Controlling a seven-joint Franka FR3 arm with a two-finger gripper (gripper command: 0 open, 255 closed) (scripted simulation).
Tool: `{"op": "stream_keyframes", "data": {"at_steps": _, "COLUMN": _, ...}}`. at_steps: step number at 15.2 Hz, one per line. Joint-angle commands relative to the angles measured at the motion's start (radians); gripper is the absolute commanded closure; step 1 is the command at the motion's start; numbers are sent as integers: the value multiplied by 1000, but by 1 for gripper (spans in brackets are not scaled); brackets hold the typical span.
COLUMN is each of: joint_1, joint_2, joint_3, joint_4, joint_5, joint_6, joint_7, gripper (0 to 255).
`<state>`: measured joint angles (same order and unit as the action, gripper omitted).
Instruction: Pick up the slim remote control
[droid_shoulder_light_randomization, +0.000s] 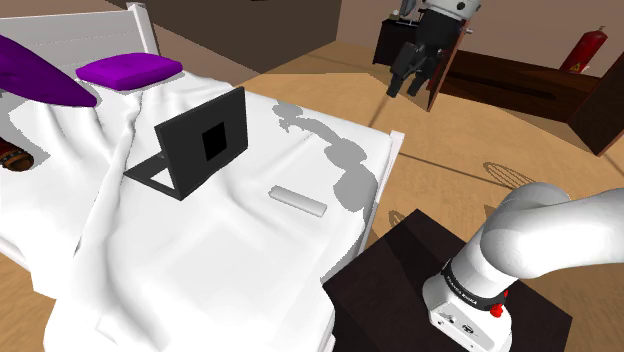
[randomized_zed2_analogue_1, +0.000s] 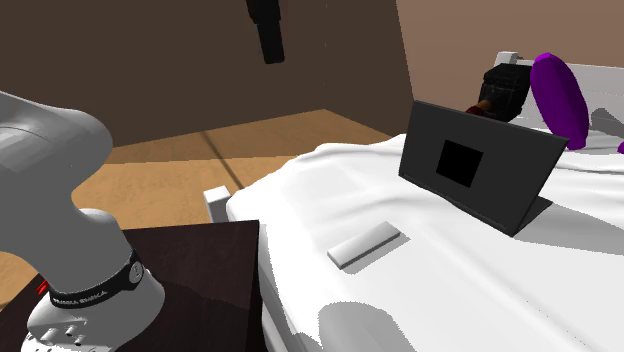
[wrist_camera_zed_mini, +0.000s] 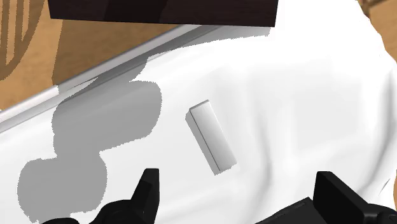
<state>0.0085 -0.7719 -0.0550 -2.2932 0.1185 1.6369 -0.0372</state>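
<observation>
The robot's black hand hangs high above the white-sheeted bed, its two fingers spread apart and gripping nothing. The slim pale-grey remote control lies flat on the sheet near the bed's edge, just beside the arm's grey shadow and apart from an open dark laptop.

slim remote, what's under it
The pale remote lies flat on the rumpled white bedsheet. The patch right beneath it is hidden by the remote itself, and the bedsheet covers whatever lies below.
</observation>
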Motion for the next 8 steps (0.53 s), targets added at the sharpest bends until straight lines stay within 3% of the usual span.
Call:
{"op": "stream_keyframes", "data": {"at_steps": 1, "joint_1": 0, "joint_2": 0, "joint_3": 0, "joint_4": 0, "joint_5": 0, "joint_6": 0, "joint_7": 0, "gripper": 0}}
{"op": "stream_keyframes", "data": {"at_steps": 8, "joint_1": 26, "joint_2": 123, "joint_3": 44, "joint_4": -118, "joint_5": -1, "joint_6": 221, "joint_7": -22, "gripper": 0}}
